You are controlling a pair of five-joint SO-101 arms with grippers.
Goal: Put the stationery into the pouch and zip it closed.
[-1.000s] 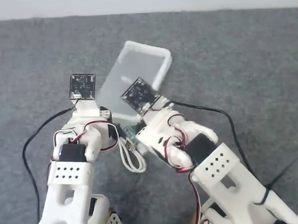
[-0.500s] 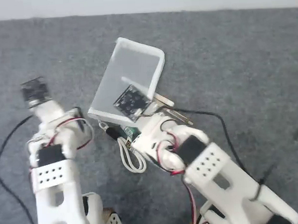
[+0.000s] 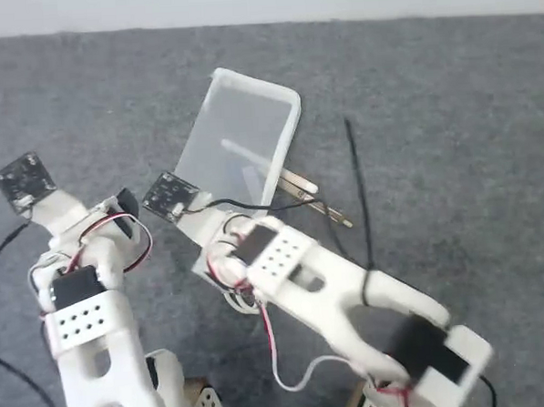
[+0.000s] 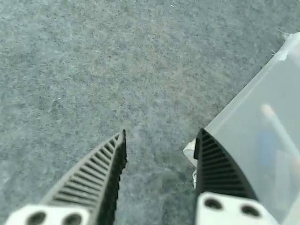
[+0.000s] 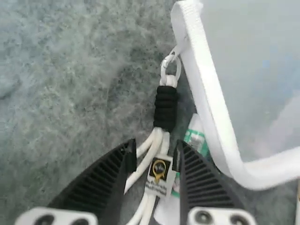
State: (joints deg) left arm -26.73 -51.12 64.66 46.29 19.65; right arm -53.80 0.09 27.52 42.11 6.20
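The translucent pouch point(image 3: 241, 137) lies on the grey carpet with pale stationery dimly visible inside. Two wooden sticks point(image 3: 313, 199) lie just off its near right edge. A white pull cord point(image 5: 161, 168) with a black wrap point(image 5: 166, 108) runs from a ring at the pouch's white corner point(image 5: 206, 103). My right gripper point(image 5: 155, 143) straddles this cord, open only narrowly, with the cord and its tag between the fingers. My left gripper point(image 4: 161, 136) hangs wide open above bare carpet, beside the pouch corner point(image 4: 262, 140), holding nothing.
A green and white item point(image 5: 193, 136) peeks out under the pouch's edge by the cord. The right arm point(image 3: 294, 266) stretches across in front of the pouch. The left arm point(image 3: 75, 278) stands at the left. A black cable point(image 3: 358, 190) crosses the carpet at the right.
The pouch turned and shifted left early on, then stayed put. The left arm swung away to the left. The right arm swept left over the cord at the pouch's near corner.
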